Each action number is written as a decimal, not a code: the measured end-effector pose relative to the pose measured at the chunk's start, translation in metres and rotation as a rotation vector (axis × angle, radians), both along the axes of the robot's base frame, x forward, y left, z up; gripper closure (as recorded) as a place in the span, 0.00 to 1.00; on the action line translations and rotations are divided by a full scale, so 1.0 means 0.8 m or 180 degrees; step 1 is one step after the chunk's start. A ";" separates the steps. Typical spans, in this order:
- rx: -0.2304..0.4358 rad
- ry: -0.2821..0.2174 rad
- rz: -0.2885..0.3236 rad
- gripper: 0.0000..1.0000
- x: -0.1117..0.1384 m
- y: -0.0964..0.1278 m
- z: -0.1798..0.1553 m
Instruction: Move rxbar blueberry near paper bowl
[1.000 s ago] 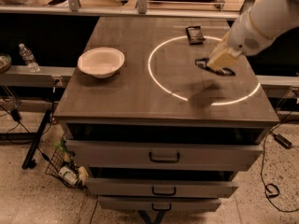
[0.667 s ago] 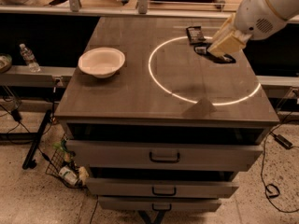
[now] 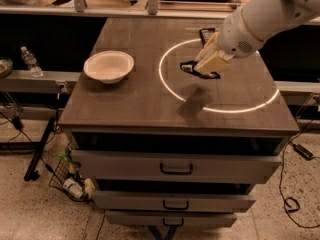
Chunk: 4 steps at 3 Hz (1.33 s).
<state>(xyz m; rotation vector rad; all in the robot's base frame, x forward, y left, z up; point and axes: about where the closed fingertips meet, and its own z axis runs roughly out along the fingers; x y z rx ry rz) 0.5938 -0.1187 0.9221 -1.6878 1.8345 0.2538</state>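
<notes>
Paper bowl (image 3: 109,66) sits at 9 o'clock on the tabletop (image 3: 135,99). It's round, shallow, off-white w/ a wide rim, and only its own pale inside shows. Under the top are three grey drawers (image 3: 175,166), all shut, each w/ a dark loop handle. On the floor at 7 o'clock there's a wire basket (image 3: 62,170) w/ some bottle-like clutter in it, can't tell what exactly.

Gripper (image 3: 209,64) w/ chunky tan fingers comes in from 2 o'clock on a white arm (image 3: 270,11). It hangs above the wood-grain top, inside the glowing white ring (image 3: 160,73), a bit toward 11 from the ring's centre. Fingers are pinched on the rxbar blueberry (image 3: 190,67): flat, dark, crinkly wrapper poking out at both sides of the tips. The gripper's shadow falls on the wood toward 6 o'clock. The bar is at 3 o'clock from the bowl, well apart.

A second dark bar (image 3: 206,34) lies at the ring's 12 o'clock, on the table. A clear plastic water btl (image 3: 31,61) stands upright on the ledge at far 9 o'clock.

Vs. a sec ago, gripper + bar have swung from the ring's 1 o'clock side toward 9, so they're closer to the bowl. The bowl and the second bar haven't budged.
</notes>
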 end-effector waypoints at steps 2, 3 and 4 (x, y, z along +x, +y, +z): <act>0.0077 -0.0148 0.0733 1.00 0.042 0.104 -0.046; 0.0079 -0.0187 0.0907 1.00 0.055 0.134 -0.059; 0.0067 -0.0216 0.0981 0.83 0.064 0.147 -0.068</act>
